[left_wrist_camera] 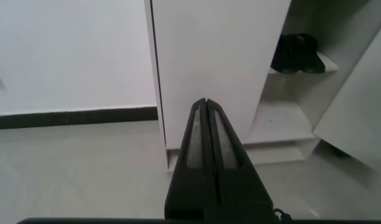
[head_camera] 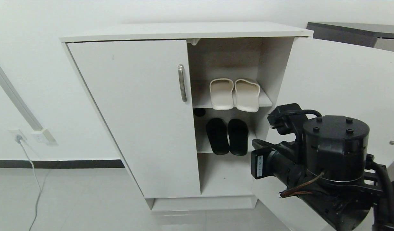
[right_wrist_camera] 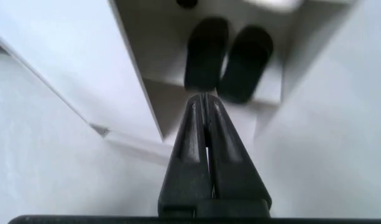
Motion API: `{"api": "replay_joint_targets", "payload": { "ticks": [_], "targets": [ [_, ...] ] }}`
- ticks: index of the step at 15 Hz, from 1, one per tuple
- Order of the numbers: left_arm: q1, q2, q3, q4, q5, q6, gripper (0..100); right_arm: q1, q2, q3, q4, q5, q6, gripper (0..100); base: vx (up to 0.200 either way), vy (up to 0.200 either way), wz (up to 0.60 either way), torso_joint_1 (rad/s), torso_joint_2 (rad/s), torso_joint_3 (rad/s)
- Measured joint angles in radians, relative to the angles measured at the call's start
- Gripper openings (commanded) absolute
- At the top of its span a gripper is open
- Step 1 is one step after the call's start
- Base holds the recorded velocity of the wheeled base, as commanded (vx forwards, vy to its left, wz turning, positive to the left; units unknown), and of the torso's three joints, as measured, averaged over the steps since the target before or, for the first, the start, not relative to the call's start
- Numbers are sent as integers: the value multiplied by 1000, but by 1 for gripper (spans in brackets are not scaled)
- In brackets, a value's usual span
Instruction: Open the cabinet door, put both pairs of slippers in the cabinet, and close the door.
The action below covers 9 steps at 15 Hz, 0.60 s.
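The cabinet [head_camera: 184,30] stands with its right door [head_camera: 338,83] swung wide and its left door [head_camera: 135,112] shut. The right arm [head_camera: 335,150] is held low before the open door. White slippers [head_camera: 222,93] sit on the upper shelf and black slippers [head_camera: 217,136] on the shelf below. The right gripper [right_wrist_camera: 205,99] points at the black pair, fingers pressed together and empty. The left gripper [left_wrist_camera: 206,102], likewise closed and empty, faces the shut door's lower part.

The cabinet [head_camera: 184,30] is smooth, matt laminated board, its door handle [head_camera: 182,83] brushed metal. The cream slippers [head_camera: 222,94] look like smooth moulded foam, the black slippers [head_camera: 217,136] matt and rubbery. The floor tiles [head_camera: 87,199] are glossy.
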Motion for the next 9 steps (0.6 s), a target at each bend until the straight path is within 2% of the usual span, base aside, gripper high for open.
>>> {"api": "replay_joint_targets", "payload": {
  "ticks": [4, 9],
  "targets": [
    [0, 0, 0, 0, 0, 0, 0, -9, 8, 6, 0, 1, -1, 0, -200, 0, 0, 0, 4, 4],
    [0, 0, 0, 0, 2, -1, 0, -18, 21, 6, 0, 1, -1, 0, 0, 0, 0, 0, 0, 0]
  ]
}}
